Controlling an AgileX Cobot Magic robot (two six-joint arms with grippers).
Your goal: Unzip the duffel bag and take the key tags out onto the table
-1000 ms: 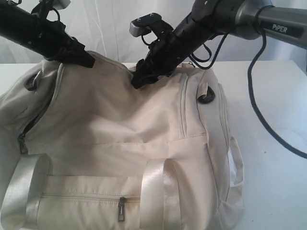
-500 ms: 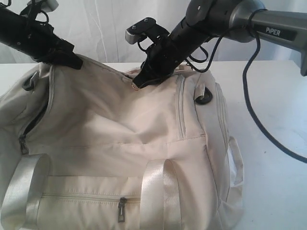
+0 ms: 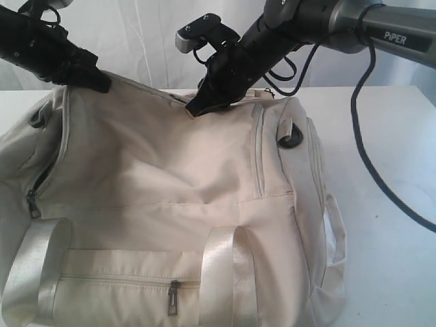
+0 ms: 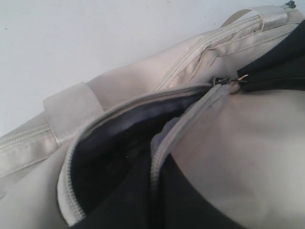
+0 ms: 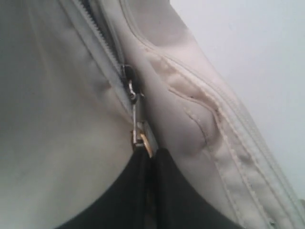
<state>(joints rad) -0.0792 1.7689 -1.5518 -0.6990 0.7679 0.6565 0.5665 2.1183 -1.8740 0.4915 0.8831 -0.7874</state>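
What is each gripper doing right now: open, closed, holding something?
Left gripper: closed on the opening edge of the cream-beige fabric duffel bag.
Right gripper: closed on the bag's dark metal zipper pull.

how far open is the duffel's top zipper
Partly open: the cream-beige fabric duffel bag gapes, showing dark grey lining, up to the dark metal zipper pull.

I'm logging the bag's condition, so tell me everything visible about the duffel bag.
The duffel bag is large, cream-beige fabric, slumped on the white table. Shiny off-white webbing handles cross its near face over a zipped pocket with a dark pull. The top zipper is partly open, showing dark grey lining. The right tool pinches the zipper pull; the left tool clamps fabric by the opening. No key tags show.
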